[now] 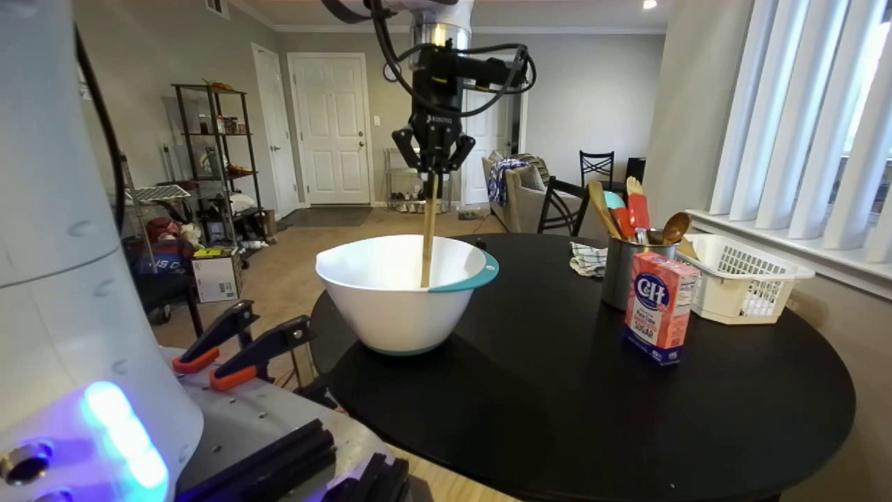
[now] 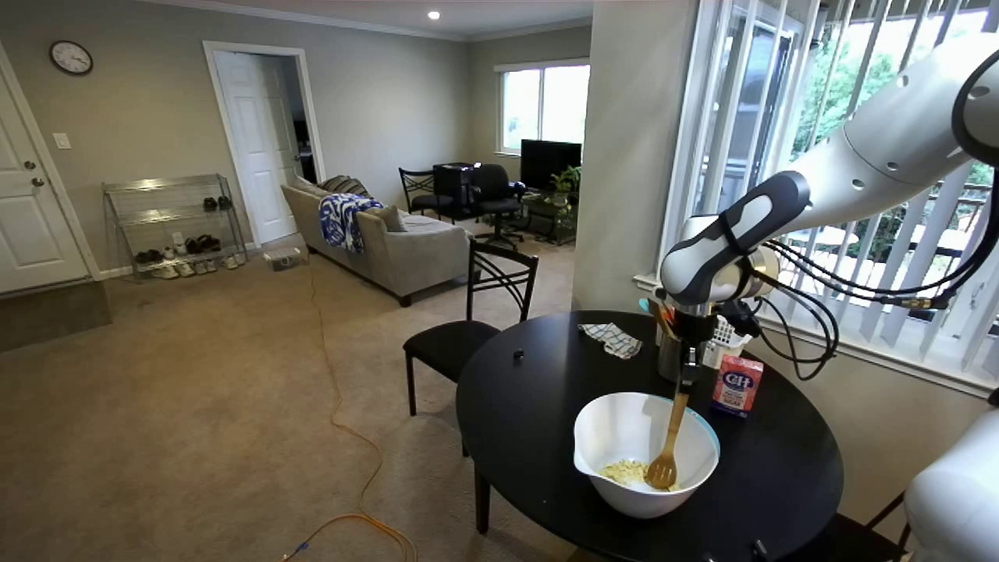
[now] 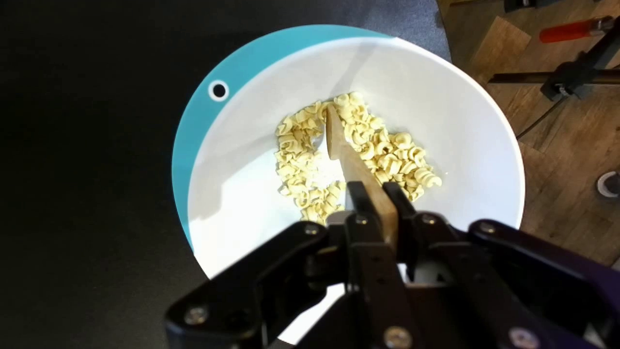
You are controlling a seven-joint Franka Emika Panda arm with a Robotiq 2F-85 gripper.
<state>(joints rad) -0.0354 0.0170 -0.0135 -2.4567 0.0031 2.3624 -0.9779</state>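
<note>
My gripper [image 1: 431, 183] is shut on the handle of a wooden slotted spoon [image 1: 428, 240], above a white mixing bowl [image 1: 397, 321] with a teal rim section. In the wrist view, the gripper's fingers [image 3: 378, 194] lie on either side of the spoon's handle [image 3: 361, 174]. The spoon points down, slightly tilted, with its head inside the bowl [image 3: 465, 126]. Pale spiral pasta [image 3: 387, 157] lies on the bowl's bottom around the spoon's head. In an exterior view, the slotted head [image 2: 662, 472] shows beside the pasta [image 2: 624, 471]. The bowl stands upright on the black round table [image 2: 523, 414].
A pink sugar box [image 1: 658, 307] stands on the table. Behind it are a metal utensil holder [image 1: 617, 275] and a white basket [image 1: 739, 286]. A checkered cloth [image 2: 611, 340] lies near the table's far edge. A black chair [image 2: 451, 351] stands beside the table.
</note>
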